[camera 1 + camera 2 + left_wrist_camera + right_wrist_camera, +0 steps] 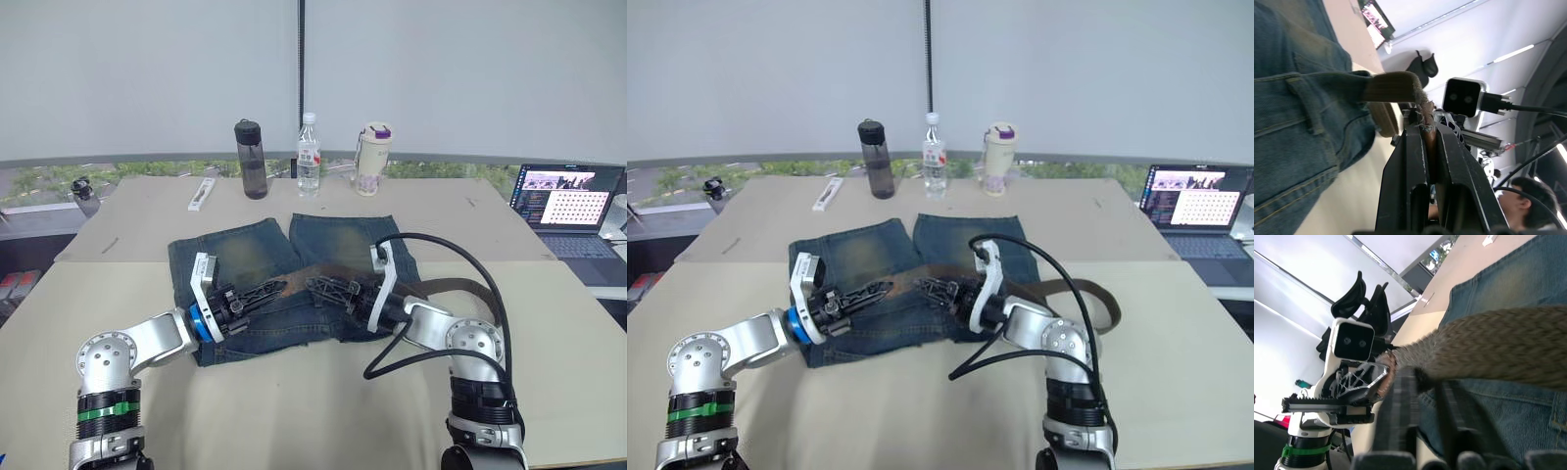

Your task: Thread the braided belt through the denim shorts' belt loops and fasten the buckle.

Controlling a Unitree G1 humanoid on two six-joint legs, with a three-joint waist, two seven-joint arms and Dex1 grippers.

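1. Denim shorts (257,257) lie flat on the counter (323,411), waistband toward the robot.
2. Braided belt (318,271) runs across the waistband area, then loops off to the right over the counter.
3. Left pincer (277,287) clamps the belt's frayed tip.
4. Right pincer (313,285) meets it tip to tip, fingers closing on the belt.
5. Three bottles (308,157) stand well behind.

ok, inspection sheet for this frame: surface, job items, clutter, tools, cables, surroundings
Surface: beige table, two panels butted together.
Job's things: denim shorts lying flat; braided belt across them, trailing to the robot's right.
Clutter: dark bottle, clear water bottle, cream tumbler, white bar at the far edge.
Tools: left tool shut on the belt's frayed tip; right tool closing on the belt.
Cables: black cable looping off the right arm.
Surroundings: open laptop, windows behind.
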